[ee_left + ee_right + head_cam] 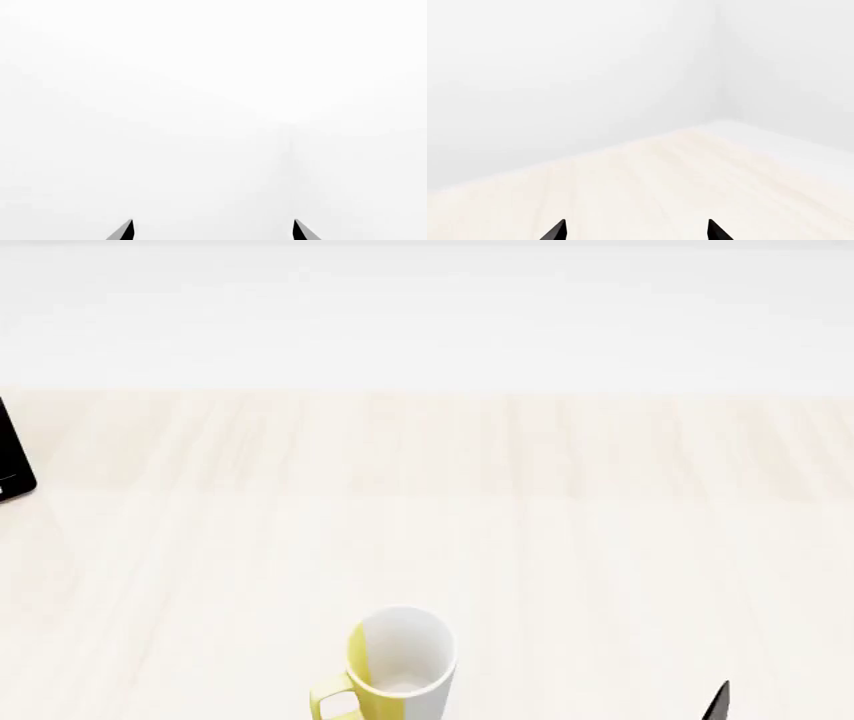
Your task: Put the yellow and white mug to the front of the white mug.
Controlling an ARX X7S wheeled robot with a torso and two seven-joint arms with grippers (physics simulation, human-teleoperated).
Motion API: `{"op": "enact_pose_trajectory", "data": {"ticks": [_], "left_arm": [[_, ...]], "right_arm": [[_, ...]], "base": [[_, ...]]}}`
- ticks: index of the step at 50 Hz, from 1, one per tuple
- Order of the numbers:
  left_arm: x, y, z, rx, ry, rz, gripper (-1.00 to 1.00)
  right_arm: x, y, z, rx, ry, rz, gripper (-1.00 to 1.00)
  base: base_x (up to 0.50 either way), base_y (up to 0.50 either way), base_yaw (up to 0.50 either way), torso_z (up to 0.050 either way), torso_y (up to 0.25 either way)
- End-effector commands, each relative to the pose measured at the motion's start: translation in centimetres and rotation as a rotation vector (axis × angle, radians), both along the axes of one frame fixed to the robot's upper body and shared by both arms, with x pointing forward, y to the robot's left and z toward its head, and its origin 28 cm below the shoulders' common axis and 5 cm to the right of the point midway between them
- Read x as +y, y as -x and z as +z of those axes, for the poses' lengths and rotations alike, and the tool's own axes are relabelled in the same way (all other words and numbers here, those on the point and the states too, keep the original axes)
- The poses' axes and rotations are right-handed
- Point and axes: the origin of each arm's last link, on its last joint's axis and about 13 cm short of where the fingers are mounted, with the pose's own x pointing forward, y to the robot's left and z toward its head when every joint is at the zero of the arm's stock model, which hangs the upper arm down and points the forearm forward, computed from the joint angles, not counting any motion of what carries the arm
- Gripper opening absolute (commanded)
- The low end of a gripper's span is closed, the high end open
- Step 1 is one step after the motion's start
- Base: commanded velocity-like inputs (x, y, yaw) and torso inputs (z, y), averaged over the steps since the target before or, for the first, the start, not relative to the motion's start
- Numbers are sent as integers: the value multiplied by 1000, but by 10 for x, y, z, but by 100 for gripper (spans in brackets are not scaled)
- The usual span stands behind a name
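The yellow and white mug (396, 665) stands upright on the pale wooden table (534, 520) at the near edge of the head view, its squarish yellow handle (336, 704) pointing toward me and to the left. The white mug is out of view. My left gripper (213, 229) is open and empty, its two fingertips wide apart against plain white wall. My right gripper (637, 229) is open and empty above the tabletop; a dark tip of it (718, 702) shows at the head view's lower right, to the right of the mug.
A black object (14, 455) shows partly at the head view's left edge on the table. The table's far edge meets a white wall (427, 320). The right wrist view shows a table corner (720, 125) and a wall corner.
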Motion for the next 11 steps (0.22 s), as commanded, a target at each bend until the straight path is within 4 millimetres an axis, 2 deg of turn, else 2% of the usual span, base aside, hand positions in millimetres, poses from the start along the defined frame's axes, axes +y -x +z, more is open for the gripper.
{"op": "enact_pose_trajectory", "data": {"ticks": [1,3,8,11], "left_arm": [[-9,10,4,-54,35,396,100],[-9,11,4,-52,50,425,100],[-8,13,7,-37,63,483,100],[-9,17,9,-38,62,535,100]], "right_arm": [[10,21,-7,6,51,9,100],[13,29,-12,12,104,21,100],[9,45,-14,-43,105,-41,100],[8,61,-5,-133,101,-81,100]], "base": [[0,0,0,0,0],[0,0,0,0,0],[0,0,0,0,0],[0,0,0,0,0]]}}
